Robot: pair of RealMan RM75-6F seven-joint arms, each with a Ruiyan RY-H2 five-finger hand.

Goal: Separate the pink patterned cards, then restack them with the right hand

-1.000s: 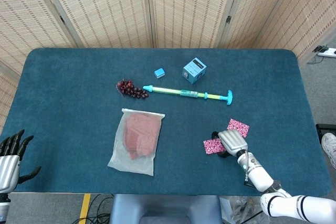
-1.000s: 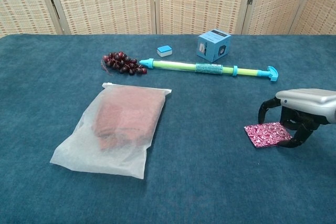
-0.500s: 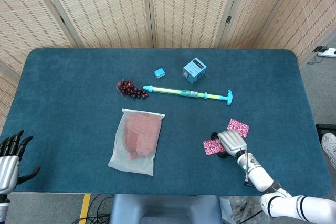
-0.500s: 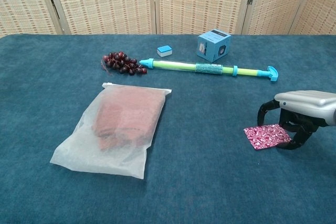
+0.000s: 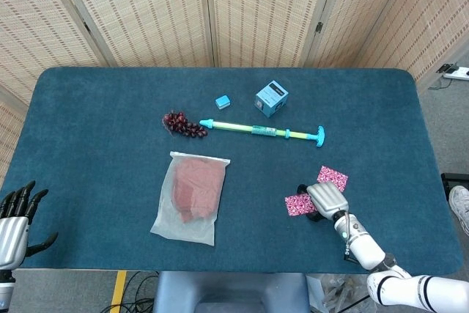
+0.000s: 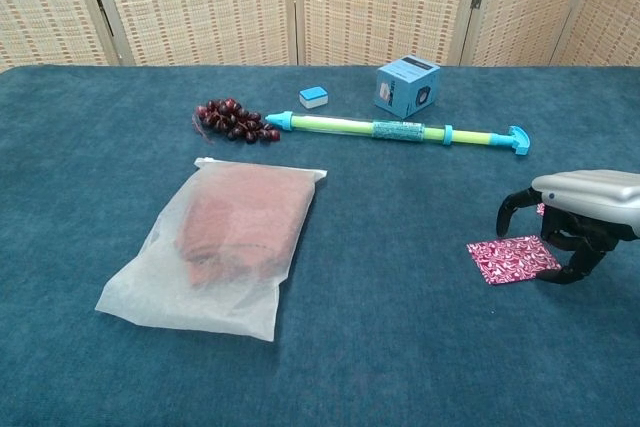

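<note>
Two pink patterned cards lie apart on the table (image 5: 110, 108): one (image 5: 332, 178) beyond the right hand (image 5: 325, 198), one (image 6: 512, 258) under its curled fingers. That hand has edged slightly rightward, fingertips on the near card, seemingly sliding it. Clear bag (image 5: 190, 197) holds something reddish. Left hand (image 5: 13, 219) idles, fingers spread.

Two cards (image 5: 300, 204) apart, robot hand (image 5: 325, 199) between.

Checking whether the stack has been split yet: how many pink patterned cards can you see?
2. One pink card lies left of the right hand; the other card lies just beyond the hand, apart from the first. More could be hidden under the hand.
</note>
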